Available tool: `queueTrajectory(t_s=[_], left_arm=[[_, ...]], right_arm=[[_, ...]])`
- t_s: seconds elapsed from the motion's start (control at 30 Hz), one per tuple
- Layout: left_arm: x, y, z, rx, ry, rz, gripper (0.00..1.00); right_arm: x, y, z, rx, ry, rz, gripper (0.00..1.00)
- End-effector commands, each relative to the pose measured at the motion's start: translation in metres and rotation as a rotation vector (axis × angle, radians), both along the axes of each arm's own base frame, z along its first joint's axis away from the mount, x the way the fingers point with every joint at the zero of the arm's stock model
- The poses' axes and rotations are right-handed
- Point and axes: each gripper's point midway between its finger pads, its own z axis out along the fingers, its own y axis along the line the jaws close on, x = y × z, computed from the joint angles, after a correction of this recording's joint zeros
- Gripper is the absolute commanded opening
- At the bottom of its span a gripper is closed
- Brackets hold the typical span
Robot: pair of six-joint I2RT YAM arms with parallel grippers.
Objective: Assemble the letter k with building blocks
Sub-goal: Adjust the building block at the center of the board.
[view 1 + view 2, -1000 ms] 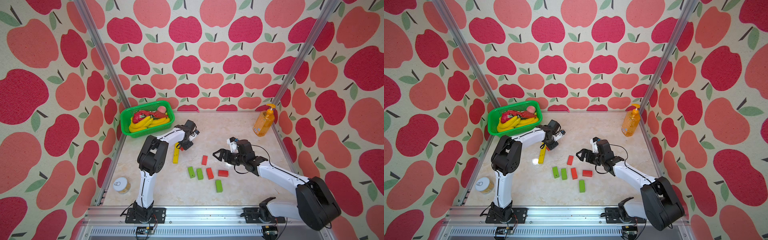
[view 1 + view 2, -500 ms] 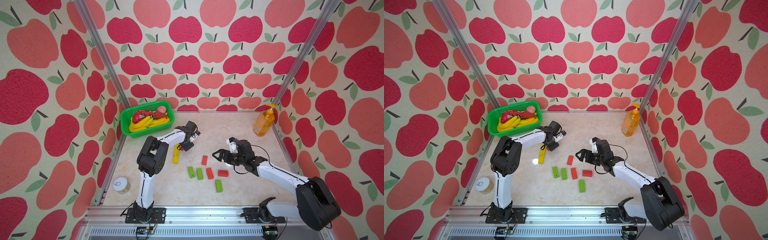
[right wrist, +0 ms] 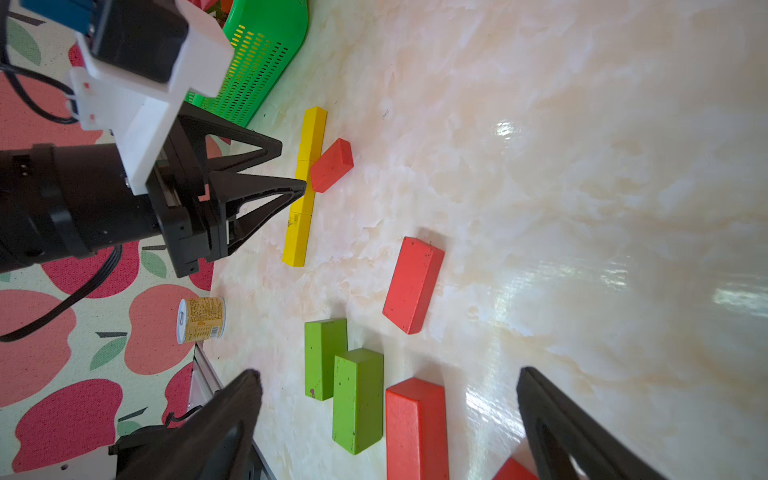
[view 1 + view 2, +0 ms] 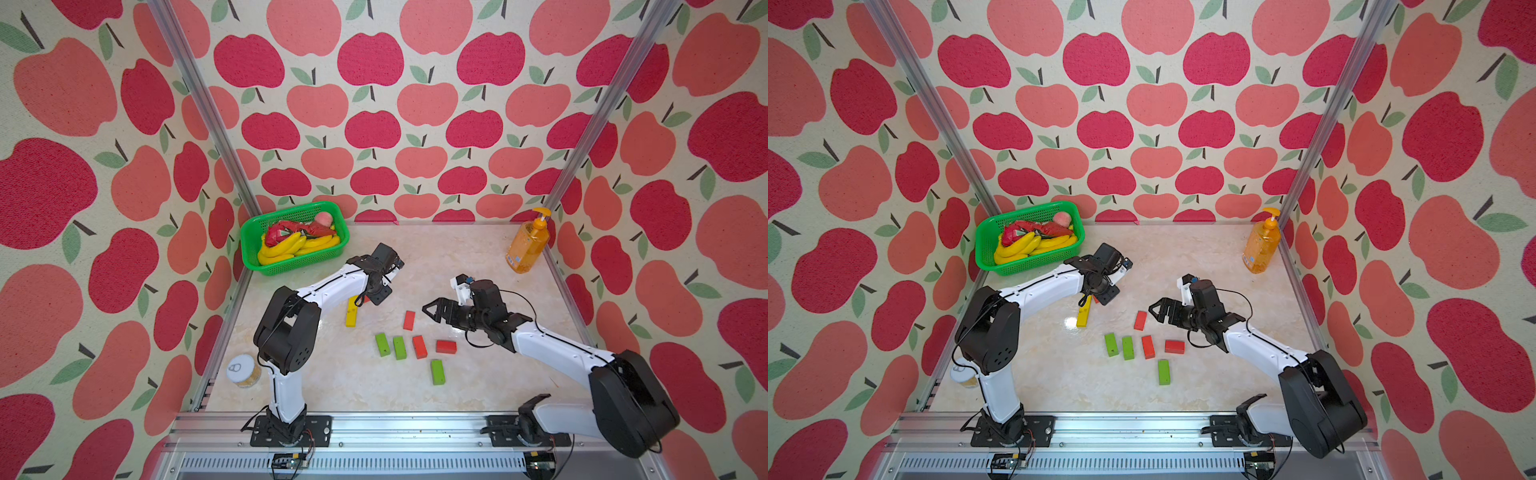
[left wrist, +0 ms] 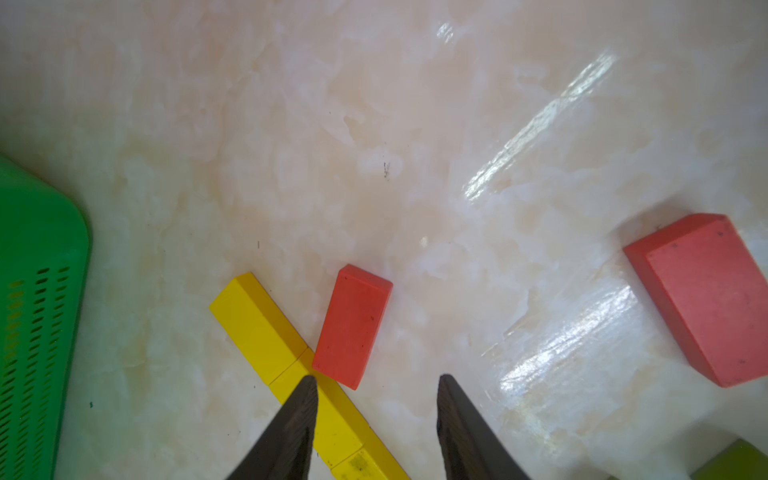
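A green basket (image 4: 303,264) is sitting in the far left corner of the marble tabletop (image 4: 457,253), holding yellow bananas (image 4: 286,249), a red packet (image 4: 286,230) and a pinkish round fruit (image 4: 323,218). An orange pump bottle (image 4: 527,245) is standing upright by the far right corner. A small can (image 4: 243,371) with a pull-tab lid is standing at the left edge, toward the front. Apple-patterned wallpaper (image 4: 374,124) is covering the surrounding walls.

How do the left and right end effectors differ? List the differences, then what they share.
The left end effector has its jaws narrowly apart; the right end effector has them wide. The left one hangs by the yellow bar and slanted red brick; the right one near loose green bricks and red bricks. Both are open and empty.
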Motion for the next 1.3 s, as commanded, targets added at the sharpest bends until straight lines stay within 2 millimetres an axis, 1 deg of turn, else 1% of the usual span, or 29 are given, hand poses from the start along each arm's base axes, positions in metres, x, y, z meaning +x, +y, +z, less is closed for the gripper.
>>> queueTrajectory(t_s=[0.0, 0.1, 0.17, 0.2, 0.23, 0.37, 0.47, 0.6, 0.67, 0.83, 0.97, 1.1, 1.27], left_arm=[[-0.021, 0.013, -0.019, 0.020, 0.099, 0.129, 0.46], [-0.031, 0.007, -0.020, -0.030, 0.156, 0.227, 0.39], [-0.035, 0.008, -0.018, -0.044, 0.180, 0.325, 0.29], [-0.037, 0.007, -0.017, -0.050, 0.191, 0.361, 0.22], [-0.039, 0.006, -0.016, -0.061, 0.202, 0.406, 0.18], [-0.046, 0.002, -0.021, -0.115, 0.254, 0.576, 0.18], [-0.045, 0.000, -0.029, -0.142, 0.282, 0.691, 0.21], [-0.043, 0.010, -0.040, -0.092, 0.279, 0.802, 0.24], [-0.041, 0.011, -0.046, -0.092, 0.285, 0.820, 0.24], [-0.035, 0.019, -0.053, -0.087, 0.276, 0.857, 0.24], [-0.029, 0.020, -0.058, -0.123, 0.297, 0.863, 0.25], [-0.025, 0.023, -0.063, -0.119, 0.308, 0.873, 0.26], [-0.020, 0.019, -0.066, -0.150, 0.325, 0.875, 0.28]], right_arm=[[-0.001, 0.006, 0.001, 0.006, 0.003, 0.019, 0.99], [-0.001, 0.007, 0.000, 0.006, 0.004, 0.023, 0.99], [-0.001, 0.008, -0.001, 0.008, 0.007, 0.023, 0.99], [-0.002, 0.008, -0.001, 0.009, 0.009, 0.024, 0.99], [-0.002, 0.009, -0.002, 0.009, 0.011, 0.027, 0.99], [-0.002, 0.010, -0.004, 0.005, 0.019, 0.034, 0.99], [-0.001, 0.013, -0.003, 0.008, 0.019, 0.042, 0.99], [-0.001, 0.016, -0.002, 0.009, 0.019, 0.047, 0.99], [-0.001, 0.015, -0.003, 0.006, 0.021, 0.044, 0.99], [-0.004, 0.013, -0.007, -0.005, 0.026, 0.044, 0.99], [-0.003, 0.012, -0.007, -0.008, 0.025, 0.042, 0.99], [-0.002, 0.013, -0.007, -0.007, 0.028, 0.039, 0.99], [-0.003, 0.013, -0.008, -0.007, 0.030, 0.040, 0.99]])
